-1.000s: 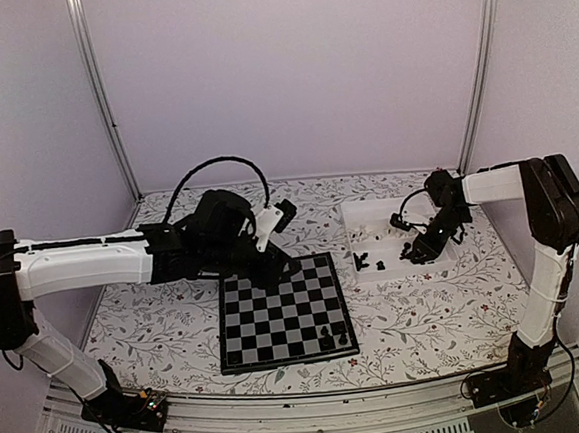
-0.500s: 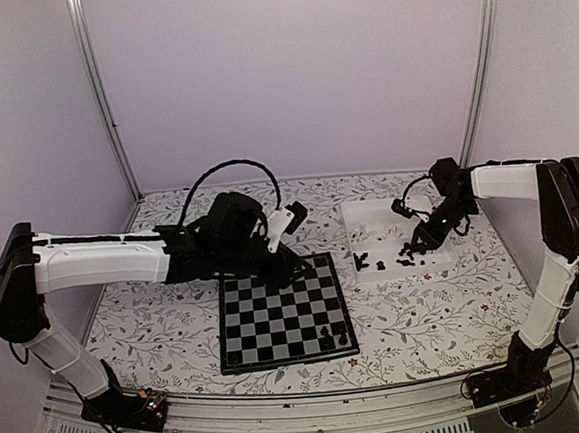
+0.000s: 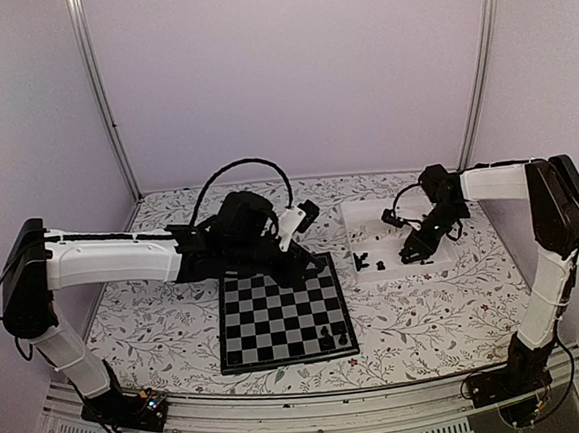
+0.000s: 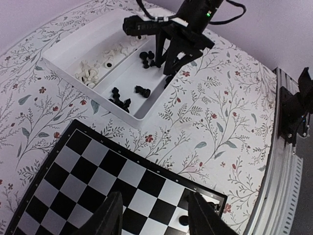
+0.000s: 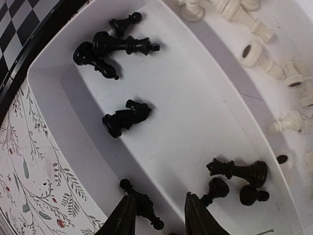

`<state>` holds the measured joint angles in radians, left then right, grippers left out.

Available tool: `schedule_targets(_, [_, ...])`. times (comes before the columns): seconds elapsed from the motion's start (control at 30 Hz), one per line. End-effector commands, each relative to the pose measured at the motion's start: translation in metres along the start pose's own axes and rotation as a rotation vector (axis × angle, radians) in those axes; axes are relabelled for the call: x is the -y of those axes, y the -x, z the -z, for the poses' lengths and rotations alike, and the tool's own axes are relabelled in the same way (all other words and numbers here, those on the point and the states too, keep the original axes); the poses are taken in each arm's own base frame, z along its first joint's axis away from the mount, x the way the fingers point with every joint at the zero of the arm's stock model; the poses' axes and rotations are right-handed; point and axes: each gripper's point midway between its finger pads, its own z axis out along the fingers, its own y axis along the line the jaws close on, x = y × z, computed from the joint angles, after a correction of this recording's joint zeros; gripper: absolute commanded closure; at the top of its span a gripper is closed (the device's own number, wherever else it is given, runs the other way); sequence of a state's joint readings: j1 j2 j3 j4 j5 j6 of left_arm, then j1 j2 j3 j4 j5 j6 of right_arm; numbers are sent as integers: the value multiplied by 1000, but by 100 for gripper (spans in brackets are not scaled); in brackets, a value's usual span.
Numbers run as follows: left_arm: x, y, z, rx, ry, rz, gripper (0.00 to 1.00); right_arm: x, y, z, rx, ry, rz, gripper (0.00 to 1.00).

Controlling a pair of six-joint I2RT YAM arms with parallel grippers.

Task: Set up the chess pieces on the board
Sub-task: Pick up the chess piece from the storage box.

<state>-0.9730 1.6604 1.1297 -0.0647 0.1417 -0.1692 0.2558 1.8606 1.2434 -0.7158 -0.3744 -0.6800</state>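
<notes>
The board (image 3: 277, 318) lies in the middle, with a couple of black chess pieces (image 3: 326, 336) at its near right corner. My left gripper (image 3: 296, 268) hovers over the board's far right part. In the left wrist view this gripper (image 4: 154, 194) is open and empty above the board (image 4: 98, 181), near a black piece (image 4: 183, 220). My right gripper (image 3: 413, 252) reaches down into the white tray (image 3: 370, 215). Its jaws (image 5: 160, 196) stand open, with a black piece (image 5: 144, 208) lying loose between them beside the left finger. More black pieces (image 5: 124, 120) lie in the tray.
The tray (image 5: 195, 122) has two compartments: black pieces (image 5: 110, 49) in one, white pieces (image 5: 274, 68) in the other. It stands right of the board on the flowered tablecloth (image 3: 428, 316). Metal posts (image 3: 100, 101) and walls enclose the table.
My left arm has stretched further right along the board's far edge. My right wrist lifted and swung a little, then came back down into the tray's black-piece side.
</notes>
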Motion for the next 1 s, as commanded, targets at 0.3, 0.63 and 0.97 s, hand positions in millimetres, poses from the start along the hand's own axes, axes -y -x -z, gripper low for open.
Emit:
schedule_targets(0.3, [6,3,1,18,0,-13,52,-1,-30,-32,-224,-30,50,66])
schedule_targets(0.63, [6,3,-6,17,-9,-15,53,-5,23,6,0,5,19,84])
schedule_targets(0.97, [12,4,-12,44,-48,-1,53,-21,43,31,119,84,17,87])
